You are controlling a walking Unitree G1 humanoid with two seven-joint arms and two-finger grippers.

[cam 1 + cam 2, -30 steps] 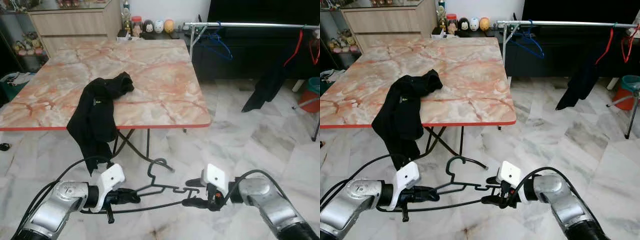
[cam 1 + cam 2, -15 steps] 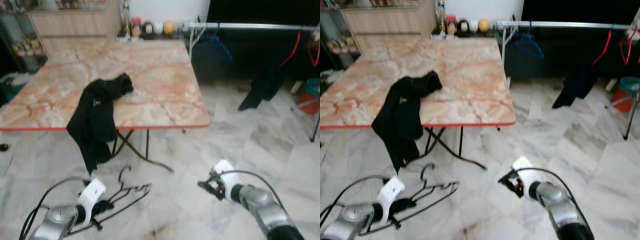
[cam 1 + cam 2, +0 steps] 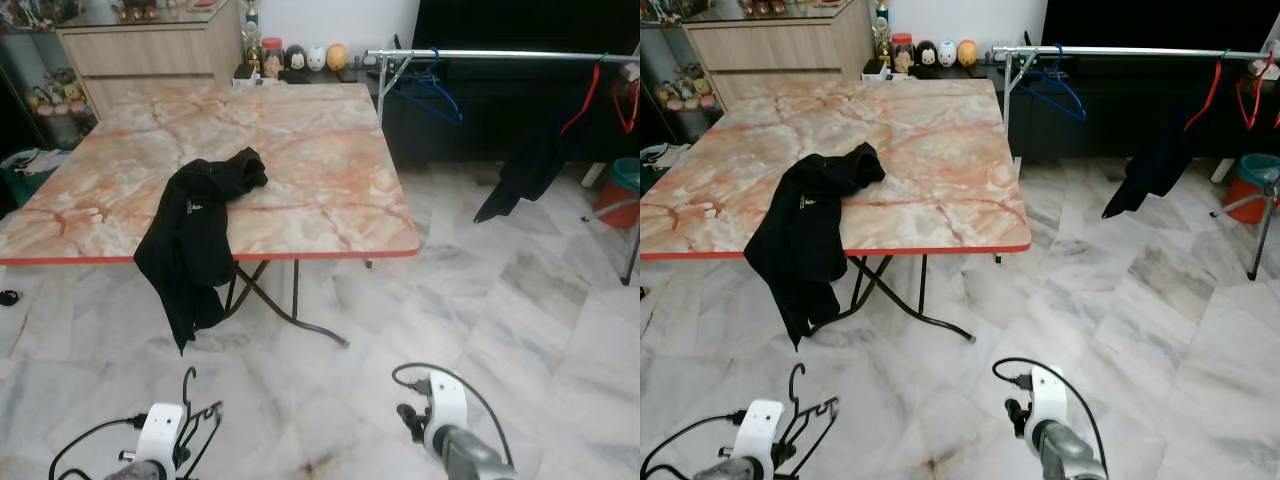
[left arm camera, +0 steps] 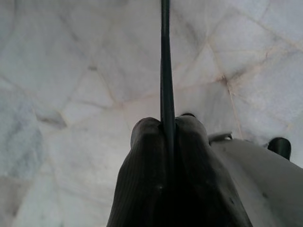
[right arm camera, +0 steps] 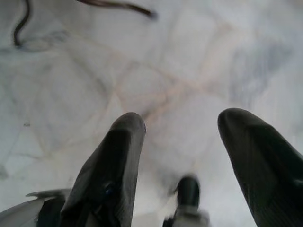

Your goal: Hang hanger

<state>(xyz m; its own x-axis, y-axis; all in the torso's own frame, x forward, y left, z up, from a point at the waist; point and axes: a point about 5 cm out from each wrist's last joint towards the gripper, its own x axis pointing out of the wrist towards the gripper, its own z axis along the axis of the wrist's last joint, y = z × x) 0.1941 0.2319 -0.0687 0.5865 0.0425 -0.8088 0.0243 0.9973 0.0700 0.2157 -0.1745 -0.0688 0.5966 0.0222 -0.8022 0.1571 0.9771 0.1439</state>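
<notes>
A black wire hanger (image 3: 195, 420) hangs low at my left with its hook pointing up, over the marble floor. My left gripper (image 4: 164, 126) is shut on one thin bar of the hanger (image 4: 164, 56). My right gripper (image 5: 182, 132) is open above the floor, with nothing between its fingers (image 5: 118, 156); its white wrist (image 3: 445, 405) sits low on my right. A silver clothes rail (image 3: 500, 53) stands at the far right. It carries a blue hanger (image 3: 430, 90), a red hanger (image 3: 590, 95) and a dark garment (image 3: 530, 165).
A marble-top folding table (image 3: 320, 150) stands ahead, with a black garment (image 3: 200, 230) draped over its front edge and its legs (image 3: 290, 310) crossing beneath. A wooden cabinet (image 3: 150, 50) is at the back left and an orange bucket (image 3: 622, 190) at the far right.
My right gripper has let go of the hanger and opened. Both arms have dropped and drawn back to the bottom of the view, and the hanger has swung from flat across to hook-up in the left gripper.
</notes>
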